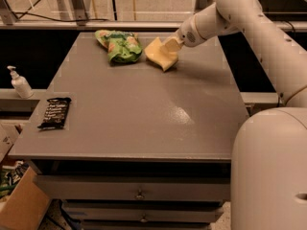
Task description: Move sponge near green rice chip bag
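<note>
end effector (171, 44): over the far edge of the tabletop (144, 114), slightly right of its middle, fingers clamped on the upper right side of the sponge.
sponge (160, 54): pale yellow, tilted, held in that clamp; I cannot tell whether its lower corner touches the surface.
green rice chip bag (120, 45): lying by the far edge, left of middle, just beside the sponge.
black snack bar wrapper (54, 112): flat at the left edge, toward the front left corner.
pump bottle (19, 83): upright on a ledge beyond the left edge.

sponge (157, 55) tilted in gripper (171, 46); beside green rice chip bag (120, 46)
</note>
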Controlling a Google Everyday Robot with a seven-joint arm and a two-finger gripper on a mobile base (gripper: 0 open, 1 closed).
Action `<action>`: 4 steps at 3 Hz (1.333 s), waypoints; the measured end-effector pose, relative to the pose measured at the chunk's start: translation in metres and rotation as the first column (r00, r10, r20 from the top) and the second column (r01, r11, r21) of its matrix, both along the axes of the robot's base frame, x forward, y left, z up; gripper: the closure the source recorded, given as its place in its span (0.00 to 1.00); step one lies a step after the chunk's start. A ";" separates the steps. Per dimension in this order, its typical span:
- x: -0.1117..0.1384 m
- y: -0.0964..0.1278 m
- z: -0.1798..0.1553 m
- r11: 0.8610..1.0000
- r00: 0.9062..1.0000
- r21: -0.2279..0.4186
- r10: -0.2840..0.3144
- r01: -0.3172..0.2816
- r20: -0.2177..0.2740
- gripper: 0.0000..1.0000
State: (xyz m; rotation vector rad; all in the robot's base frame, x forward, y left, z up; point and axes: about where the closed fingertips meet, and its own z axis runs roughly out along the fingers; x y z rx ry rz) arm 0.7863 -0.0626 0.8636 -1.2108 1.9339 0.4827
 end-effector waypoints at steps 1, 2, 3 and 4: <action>-0.001 0.018 -0.005 0.999 0.999 0.019 0.038 -0.038 -0.016 1.00; -0.002 0.030 -0.010 0.997 0.997 0.029 0.066 -0.065 -0.034 0.83; -0.003 0.037 -0.014 0.996 0.995 0.037 0.084 -0.082 -0.050 0.61; -0.003 0.042 -0.017 0.994 0.993 0.044 0.099 -0.097 -0.060 0.36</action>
